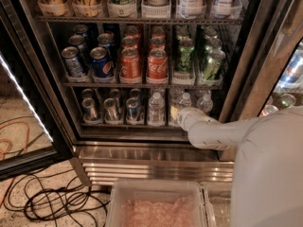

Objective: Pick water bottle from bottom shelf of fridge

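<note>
The fridge (142,151) stands open with a steel frame and a dark interior. On the bottom shelf (118,125) silver cans (111,110) stand at the left and clear water bottles with white caps at the middle and right. One water bottle (156,109) stands free. Another (179,102) is partly hidden by my arm, and a third (205,102) is further right. My gripper (182,116) is at the shelf's front, right at the partly hidden bottle, with the white wrist covering it.
The middle rack holds blue cans (101,60), red cola cans (157,64) and green cans (185,56). The open door with a light strip (26,100) is at the left. Cables (52,202) lie on the floor. A white bin (158,207) sits below the louvered grille (151,171).
</note>
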